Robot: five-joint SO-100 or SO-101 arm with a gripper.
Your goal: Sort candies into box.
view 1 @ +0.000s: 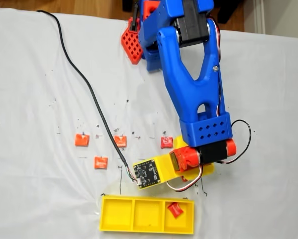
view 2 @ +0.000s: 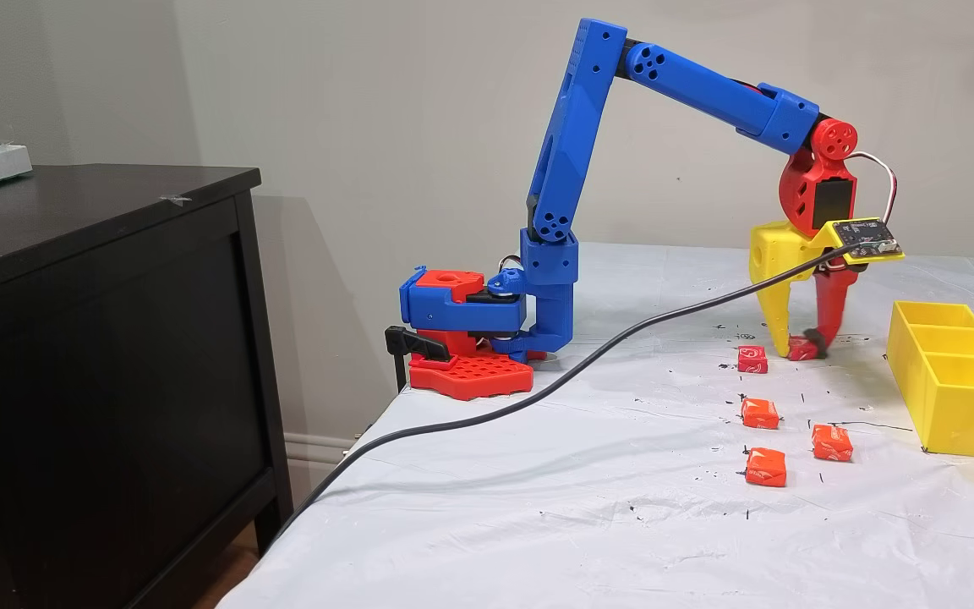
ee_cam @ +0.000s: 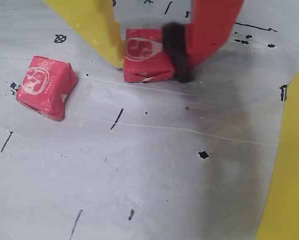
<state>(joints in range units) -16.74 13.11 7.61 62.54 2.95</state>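
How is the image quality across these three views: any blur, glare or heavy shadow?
Wrist view: the small red wrapped candy between the gripper fingers looks slightly soft, with a dim shadow at right. Top-down fixed view: soft, low detail, even light. Side fixed view: sharpest, with mild shadows beneath the black cable. No strong glare.

bare cloth [ee_cam: 154,175] ahead, box [ee_cam: 289,175] alongside

In the wrist view each red candy wrapper [ee_cam: 45,86] bears a round white logo [ee_cam: 33,80] with looping letters too blurred to read; the only legible text is "cherry" on the left candy.
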